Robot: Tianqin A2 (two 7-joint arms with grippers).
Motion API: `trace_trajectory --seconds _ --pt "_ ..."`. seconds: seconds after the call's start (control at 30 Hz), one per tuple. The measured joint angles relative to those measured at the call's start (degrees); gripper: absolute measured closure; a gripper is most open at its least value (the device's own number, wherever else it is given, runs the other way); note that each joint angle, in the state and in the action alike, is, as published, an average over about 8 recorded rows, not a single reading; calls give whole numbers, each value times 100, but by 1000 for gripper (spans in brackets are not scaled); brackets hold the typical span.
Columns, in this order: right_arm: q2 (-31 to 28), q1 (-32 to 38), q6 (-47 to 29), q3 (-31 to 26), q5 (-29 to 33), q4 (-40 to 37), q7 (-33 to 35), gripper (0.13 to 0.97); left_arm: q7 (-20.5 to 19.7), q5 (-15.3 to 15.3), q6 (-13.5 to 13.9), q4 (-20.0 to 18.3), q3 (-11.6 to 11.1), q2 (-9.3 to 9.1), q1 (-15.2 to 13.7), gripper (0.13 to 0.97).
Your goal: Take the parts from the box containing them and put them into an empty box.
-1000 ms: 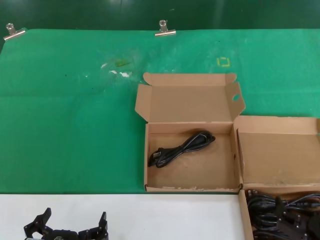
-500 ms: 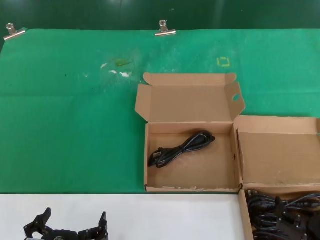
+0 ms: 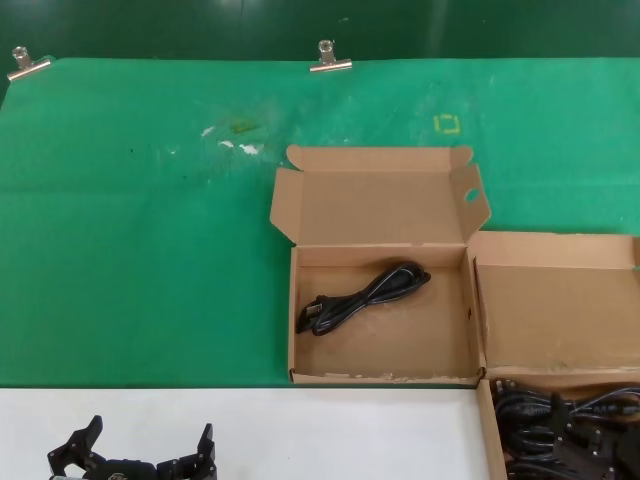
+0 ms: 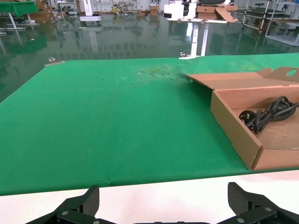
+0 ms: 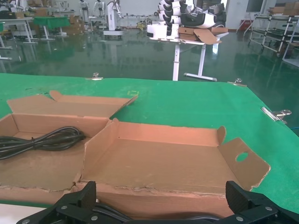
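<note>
Progress is judged as early: one cord transferred, several left. Nearest the robot, the left pincer (image 3: 135, 462) rests released over the white front strip of the desk (image 3: 250, 430), well apart from both boxes and holding nothing. The right pincer (image 5: 159, 205) hovers low over the near end of the box containing them (image 3: 560, 330), its fingers spread wide and empty; in the head view it is only a dark shape among the cords at the lower right corner. The parts (image 3: 560, 425) lie in that box as a tangled black pile, cut off by the frame edge, so their count cannot be told.

Just beside it, on the green mat, stands the empty box (image 3: 380, 375), lid open toward the far side, the round hole visible in one ear flap. One black cord (image 3: 362, 297) already lies inside it, diagonally, its plug end against the left wall.

Remaining work, as judged: grasp the next cord from the pile, carry it across, release, repeat.
</note>
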State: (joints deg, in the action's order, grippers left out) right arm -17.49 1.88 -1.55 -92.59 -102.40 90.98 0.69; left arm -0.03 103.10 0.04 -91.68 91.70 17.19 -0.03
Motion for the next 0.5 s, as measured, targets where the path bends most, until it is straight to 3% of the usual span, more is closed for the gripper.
trace_trajectory --seconds 0.5 --pt "0 0 0 0 0 0 0 129 0 0 0 0 0 0 0 132"
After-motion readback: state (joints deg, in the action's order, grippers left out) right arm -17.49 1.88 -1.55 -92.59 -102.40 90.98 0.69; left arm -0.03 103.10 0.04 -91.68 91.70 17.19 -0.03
